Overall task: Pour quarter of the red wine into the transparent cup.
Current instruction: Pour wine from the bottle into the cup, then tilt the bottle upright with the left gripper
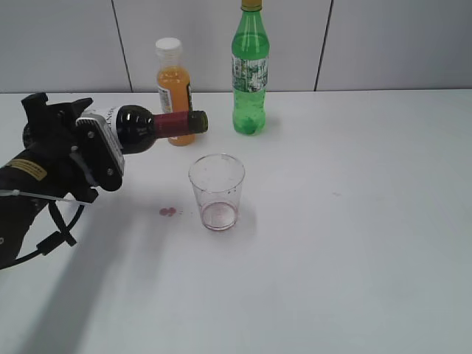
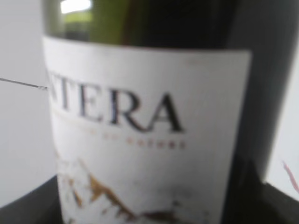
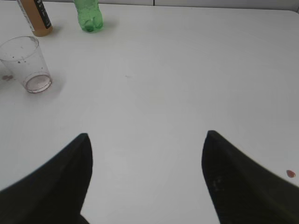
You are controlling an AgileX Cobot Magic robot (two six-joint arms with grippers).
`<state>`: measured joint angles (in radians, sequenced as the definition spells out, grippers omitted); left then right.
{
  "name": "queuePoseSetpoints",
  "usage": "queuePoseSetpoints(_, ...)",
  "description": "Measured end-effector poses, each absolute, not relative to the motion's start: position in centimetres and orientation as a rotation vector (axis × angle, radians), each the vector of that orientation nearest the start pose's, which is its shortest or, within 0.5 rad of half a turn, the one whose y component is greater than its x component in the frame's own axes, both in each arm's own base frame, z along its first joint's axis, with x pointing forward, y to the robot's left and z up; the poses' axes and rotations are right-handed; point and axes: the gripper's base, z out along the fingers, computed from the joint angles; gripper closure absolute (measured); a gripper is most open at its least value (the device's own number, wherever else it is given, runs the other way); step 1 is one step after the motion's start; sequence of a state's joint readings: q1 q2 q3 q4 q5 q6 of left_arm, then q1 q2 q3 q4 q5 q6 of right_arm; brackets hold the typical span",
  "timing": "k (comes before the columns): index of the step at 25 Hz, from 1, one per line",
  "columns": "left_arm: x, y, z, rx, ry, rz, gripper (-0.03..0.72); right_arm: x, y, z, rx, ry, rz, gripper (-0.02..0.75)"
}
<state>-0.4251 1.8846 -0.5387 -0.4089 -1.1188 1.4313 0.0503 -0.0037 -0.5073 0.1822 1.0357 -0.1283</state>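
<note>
1. Exterior view: the left gripper [image 1: 96, 158] is clamped around the body of the wine bottle [image 1: 147, 127], jaws spread wide to take its girth. The bottle lies nearly level, its neck with maroon foil pointing right.
2. The bottle mouth sits above and a little left of the transparent cup [image 1: 217, 192], which stands upright on the table [image 1: 354, 243] near the middle. No stream shows between mouth and cup.
3. The cup holds only a thin reddish film at its base, so the pour looks barely begun; this appears to be the tilting step.
4. Small red drops [image 1: 167, 212] lie on the table just left of the cup.
5. In the left wrist view the white label [image 2: 140, 135] fills the frame, confirming the hold.
6. The right gripper [image 3: 145, 182] hovers with jaws wide apart, holding nothing, well away from the cup.
7. Next, I judge the mouth needs shifting right over the cup rim, then a slow further tilt to avoid more spills.
8. An orange juice bottle [image 1: 174, 88] and green soda bottle [image 1: 251, 70] stand behind.
</note>
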Motion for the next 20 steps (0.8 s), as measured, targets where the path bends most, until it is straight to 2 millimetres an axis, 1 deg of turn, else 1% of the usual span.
queuePoseSetpoints(20, 29.17, -9.85, 13.34, 1.268, 1.33, 0.991, 0.134, -0.68, 1.39, 28.24, -0.185, 1.991, 0.167, 0.153)
